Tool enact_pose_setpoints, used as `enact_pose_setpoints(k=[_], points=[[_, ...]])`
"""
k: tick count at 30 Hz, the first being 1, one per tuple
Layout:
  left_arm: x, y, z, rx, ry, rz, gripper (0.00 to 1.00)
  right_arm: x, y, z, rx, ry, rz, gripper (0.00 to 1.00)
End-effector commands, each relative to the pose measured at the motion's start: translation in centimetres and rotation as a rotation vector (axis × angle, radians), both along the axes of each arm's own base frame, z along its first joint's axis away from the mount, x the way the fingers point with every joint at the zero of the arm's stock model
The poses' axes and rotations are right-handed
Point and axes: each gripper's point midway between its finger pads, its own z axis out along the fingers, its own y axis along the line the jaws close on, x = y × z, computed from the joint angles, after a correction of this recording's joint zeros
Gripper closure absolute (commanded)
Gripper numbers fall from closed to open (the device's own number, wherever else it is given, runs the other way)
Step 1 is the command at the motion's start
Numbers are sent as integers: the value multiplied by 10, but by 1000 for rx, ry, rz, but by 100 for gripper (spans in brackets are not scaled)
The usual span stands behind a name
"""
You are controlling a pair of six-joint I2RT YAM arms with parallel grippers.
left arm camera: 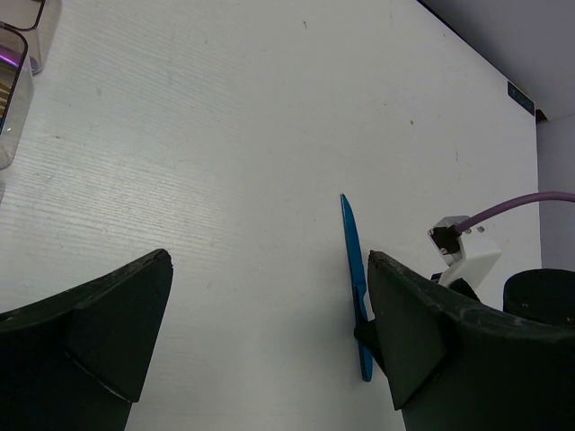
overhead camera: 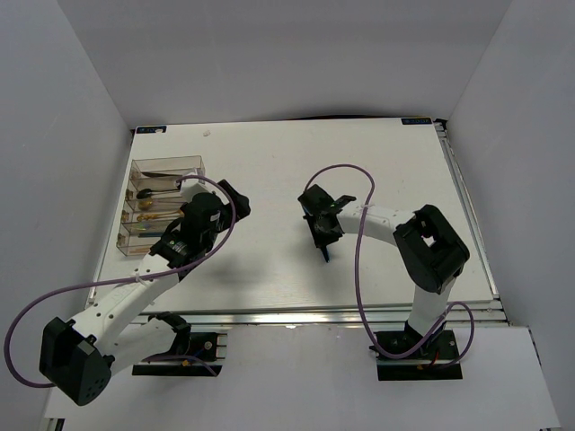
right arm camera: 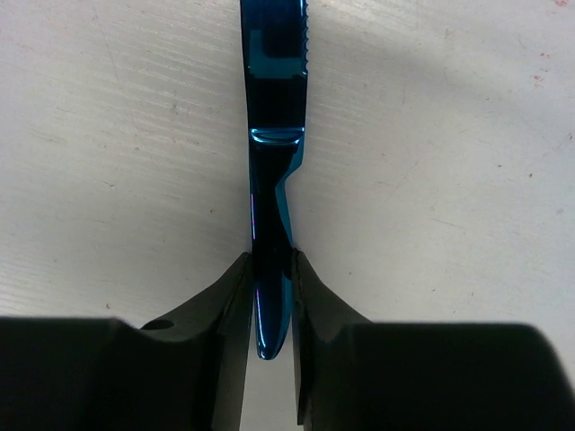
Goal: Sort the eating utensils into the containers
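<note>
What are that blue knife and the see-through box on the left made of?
Blue knife: probably metal with a glossy blue coating; it mirrors its surroundings and has a fine serrated edge. Box: looks like clear, brownish-tinted plastic; you can see the utensils through its walls.

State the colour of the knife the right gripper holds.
Knife: glossy blue, clearest in right wrist view.

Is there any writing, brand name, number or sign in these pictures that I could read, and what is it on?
Nothing here can be read.
Far edge of the table, left tag: too small to read.
Same edge, right tag: too small to read.
On the blue knife and the clear box: no marks show.
</note>
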Motion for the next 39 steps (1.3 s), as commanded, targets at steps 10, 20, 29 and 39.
enact_pose_setpoints(k=[10, 20, 29, 39], points=[[-8, -18, -20, -85, 22, -77, 2, -47, -40, -23, -147, 140, -21, 100], [-7, -61, -53, -320, 41, -177, 2, -26, -23, 39, -12, -29, -25, 100], [-8, -111, -80, -508, 86, -232, 2, -28, -20, 39, 18, -28, -12, 100], [-4, -164, -97, -621, 115, -296, 2, -36, 1, 68, 127, -54, 34, 100]])
